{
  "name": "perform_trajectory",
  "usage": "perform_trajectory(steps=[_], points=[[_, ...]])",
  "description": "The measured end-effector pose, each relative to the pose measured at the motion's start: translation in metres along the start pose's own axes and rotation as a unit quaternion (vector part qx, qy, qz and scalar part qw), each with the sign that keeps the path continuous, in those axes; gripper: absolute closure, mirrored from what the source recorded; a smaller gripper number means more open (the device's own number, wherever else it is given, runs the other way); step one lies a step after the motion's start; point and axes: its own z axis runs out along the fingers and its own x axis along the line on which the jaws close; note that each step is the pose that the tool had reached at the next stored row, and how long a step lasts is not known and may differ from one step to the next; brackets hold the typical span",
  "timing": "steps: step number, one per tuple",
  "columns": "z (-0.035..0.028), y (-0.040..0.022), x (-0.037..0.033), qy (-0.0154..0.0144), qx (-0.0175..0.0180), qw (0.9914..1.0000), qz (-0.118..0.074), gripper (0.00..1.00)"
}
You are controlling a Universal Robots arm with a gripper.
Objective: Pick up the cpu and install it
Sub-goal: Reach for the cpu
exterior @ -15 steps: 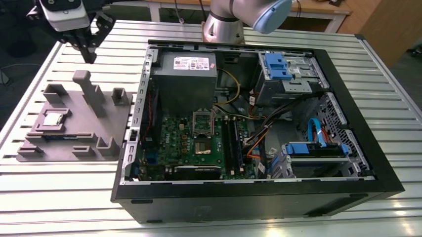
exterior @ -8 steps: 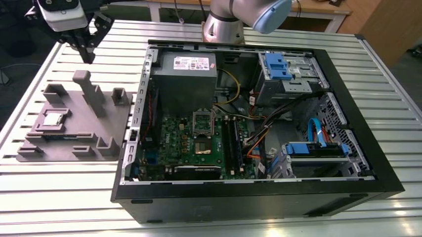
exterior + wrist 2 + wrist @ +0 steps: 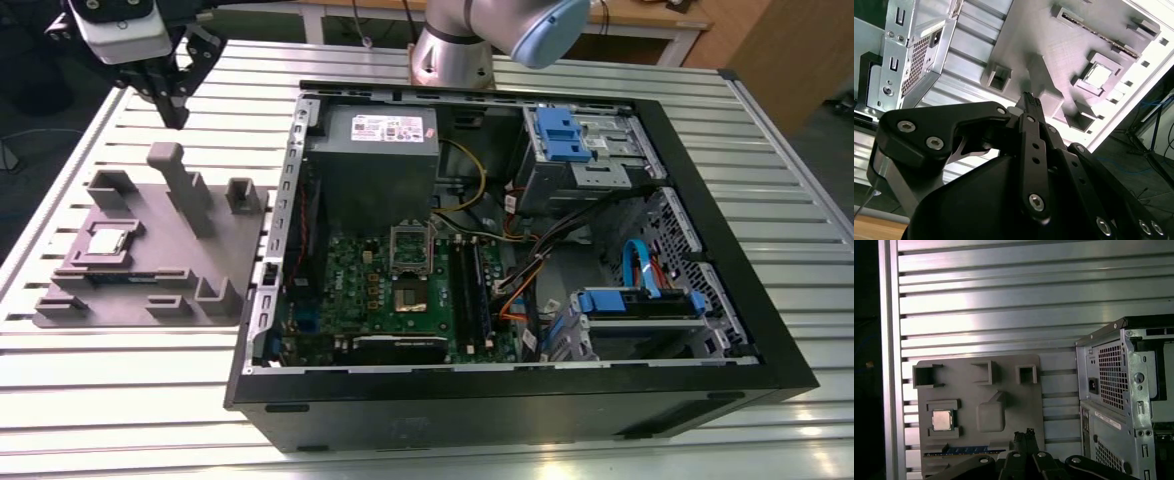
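Note:
The cpu is a small silver square chip lying flat in a recess of the grey moulded plate, at the exterior view's left on the table. The same cpu appears in both wrist views. My gripper hangs high above the far end of the plate, well away from the chip. Its black fingertips meet, holding nothing. The open computer case lies beside the plate, with the green motherboard and its socket exposed.
Upright blocks rise from the plate near the gripper. The case's metal wall stands close to the plate's edge. A grey power supply, blue drive brackets and cables fill the case. The slatted aluminium table surrounds everything.

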Motion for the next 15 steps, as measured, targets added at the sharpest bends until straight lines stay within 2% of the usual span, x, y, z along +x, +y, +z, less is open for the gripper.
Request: perform_trajectory(steps=[15], points=[[0.0009, -0.0004, 0.0054, 0.0003, 0.0000, 1.00000, 0.000, 0.90]])
